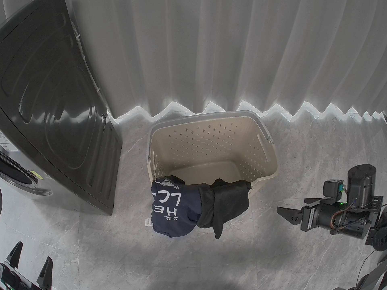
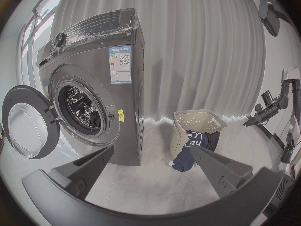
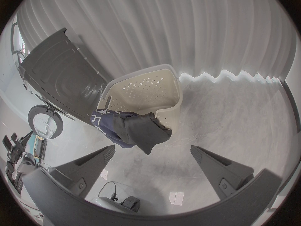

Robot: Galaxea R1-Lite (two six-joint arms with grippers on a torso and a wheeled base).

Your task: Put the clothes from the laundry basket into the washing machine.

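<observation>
clothes (image 1: 199,206) apart from right end effector (image 1: 287,212)

Washing machine (image 1: 52,101) cut off at head view's left edge. Dark item (image 2: 94,119) in drum (image 2: 82,107) too small to identify.

The pale grey stone-look floor (image 1: 258,258) is bearing the washing machine (image 1: 52,101), and the cream laundry basket (image 1: 209,141) is standing just beside that machine's side panel.
</observation>
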